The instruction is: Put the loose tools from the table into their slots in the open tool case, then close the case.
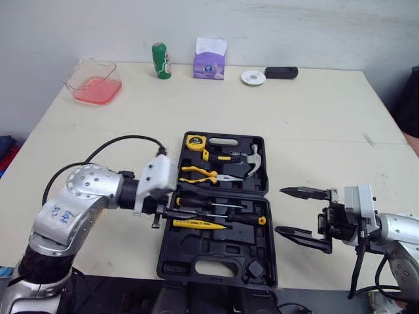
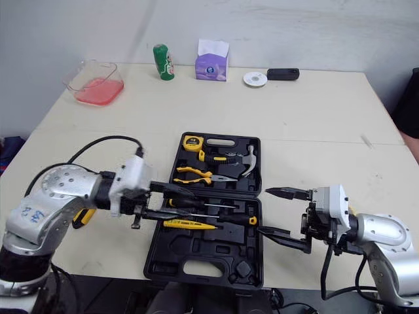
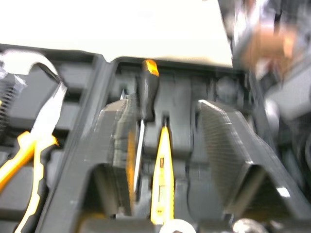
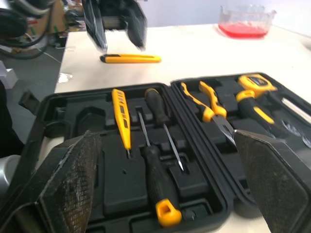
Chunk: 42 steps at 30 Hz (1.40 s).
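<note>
A: How does the left pincer (image 2: pixel 169 200) stand?

B: Its fingers are apart with nothing clamped; it hangs over the left edge of the tool case (image 1: pixel 216 261); beneath and ahead of its fingertips the yellow tester (image 1: pixel 196 224) and a black screwdriver (image 1: pixel 245 218) sit in their slots.

A: And the right pincer (image 2: pixel 275 212)?

B: Spread wide and empty; the case lies just ahead of its fingertips, near but apart from them.

A: What is loose?

B: One yellow tool (image 4: pixel 130 58) — a utility knife by its shape, though that is hard to confirm; it lies flat on the table (image 1: pixel 314 124) outside the case, behind the left pincer's fingertips and under its wrist, well apart from the right pincer.

A: How will it handle?

B: Probably light and stiff, with a smooth body that may slip; it lies low, so the fingers must come down almost to the tabletop; the safest hold looks to be across its narrow width at mid-length, away from the dark tip where a blade might sit.

A: Then where?

B: Likely the empty recess (image 1: pixel 196 244) just to the robot's side of the left pincer's fingers; it should drop in flat rather than be pressed; the case shell is rigid and loaded with tools — heavier to swing shut than it looks.
</note>
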Available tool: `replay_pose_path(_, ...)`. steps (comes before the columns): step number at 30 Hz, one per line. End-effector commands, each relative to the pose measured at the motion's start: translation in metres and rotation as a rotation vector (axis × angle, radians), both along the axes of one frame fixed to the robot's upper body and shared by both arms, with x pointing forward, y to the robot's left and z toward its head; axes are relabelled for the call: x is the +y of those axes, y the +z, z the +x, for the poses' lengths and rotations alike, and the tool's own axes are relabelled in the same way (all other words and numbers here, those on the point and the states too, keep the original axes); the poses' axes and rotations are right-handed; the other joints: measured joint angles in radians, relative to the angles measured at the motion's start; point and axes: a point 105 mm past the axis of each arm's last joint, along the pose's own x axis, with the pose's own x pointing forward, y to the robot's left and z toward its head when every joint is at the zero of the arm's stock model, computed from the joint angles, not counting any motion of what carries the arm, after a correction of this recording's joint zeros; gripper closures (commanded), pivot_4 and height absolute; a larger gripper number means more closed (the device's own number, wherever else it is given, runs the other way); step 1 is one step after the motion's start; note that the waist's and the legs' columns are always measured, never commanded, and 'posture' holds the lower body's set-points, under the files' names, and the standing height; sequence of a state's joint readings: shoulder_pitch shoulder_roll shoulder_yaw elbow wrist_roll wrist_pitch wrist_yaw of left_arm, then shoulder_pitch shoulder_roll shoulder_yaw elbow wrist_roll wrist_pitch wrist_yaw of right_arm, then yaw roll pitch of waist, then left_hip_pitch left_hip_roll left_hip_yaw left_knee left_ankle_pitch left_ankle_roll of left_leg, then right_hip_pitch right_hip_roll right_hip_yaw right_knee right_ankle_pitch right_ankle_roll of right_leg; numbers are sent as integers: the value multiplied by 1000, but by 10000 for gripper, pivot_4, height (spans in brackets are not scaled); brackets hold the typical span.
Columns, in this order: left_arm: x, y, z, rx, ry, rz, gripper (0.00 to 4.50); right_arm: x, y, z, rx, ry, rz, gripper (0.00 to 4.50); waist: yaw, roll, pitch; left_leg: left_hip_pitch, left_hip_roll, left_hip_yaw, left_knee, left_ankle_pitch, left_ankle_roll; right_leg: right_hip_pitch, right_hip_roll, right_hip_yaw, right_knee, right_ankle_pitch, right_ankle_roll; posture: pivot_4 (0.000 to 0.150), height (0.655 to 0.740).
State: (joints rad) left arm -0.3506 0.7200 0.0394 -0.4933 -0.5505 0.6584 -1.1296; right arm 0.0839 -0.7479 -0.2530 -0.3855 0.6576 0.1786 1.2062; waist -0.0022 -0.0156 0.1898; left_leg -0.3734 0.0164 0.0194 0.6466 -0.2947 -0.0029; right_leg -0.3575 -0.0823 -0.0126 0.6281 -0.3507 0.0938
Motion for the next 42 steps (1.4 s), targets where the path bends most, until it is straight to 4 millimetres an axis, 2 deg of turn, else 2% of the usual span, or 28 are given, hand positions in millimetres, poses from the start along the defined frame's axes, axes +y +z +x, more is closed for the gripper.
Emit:
replay_pose_path(1, 2, 4, -3, -47, -20, -27, 44249, -4, 9, -1, -53, -5, -7, 0, 1, 0, 0, 0, 0, 0, 0, 0, 0, 0, 0, 0, 0, 0, 0, 1500, 7400)
replay_pose_path(3, 3, -4, -1, -25, -6, -32, 44704, -5, 11, -1, -70, -6, 5, 0, 3, 0, 0, 0, 0, 0, 0, 0, 0, 0, 0, 0, 0, 0, 0, 1500, 7400)
replay_pose_path(8, 1, -43, 7, 66, 53, -14, 44704, 1, 12, -3, -68, 18, 27, 0, 0, 0, 0, 0, 0, 0, 0, -1, 0, 0, 0, 0, -1, 0, 0, 1500, 7400)
replay_pose_path(13, 1, -68, -4, 85, 36, -26, 44704, 3, 13, -4, -74, 14, 27, 0, -2, 0, 0, 0, 1, 0, -1, -2, -1, 0, -1, 0, -1, 0, 0, 1500, 7400)
replay_pose_path(17, -2, -69, -3, 84, 57, -54, 44704, 3, 12, -4, -75, 7, 24, 0, 1, 1, 0, 1, 1, 0, -1, -2, -1, 0, -1, 0, -1, 0, -1, 1500, 7400)
replay_pose_path(21, 1, -88, -3, 107, 70, 27, 44704, 3, 11, -4, -76, 5, 24, 0, 1, 1, 0, 1, 0, 0, -1, -3, -1, 0, -2, 0, -1, 0, -1, 1500, 7400)
replay_pose_path(30, 1, -104, 7, 134, 128, 57, 44704, 4, 9, -4, -76, 10, 36, 0, 3, 2, 0, 1, 0, 0, -1, -4, 0, 0, -3, -1, -2, 0, -1, 1500, 7400)
replay_pose_path(42, 0, -124, -1, 176, 107, 178, 44704, 6, 7, -3, -81, 18, 34, 0, 3, 7, -4, 2, -1, 0, -1, -5, 1, 2, -6, -1, -3, 0, -1, 1500, 7400)
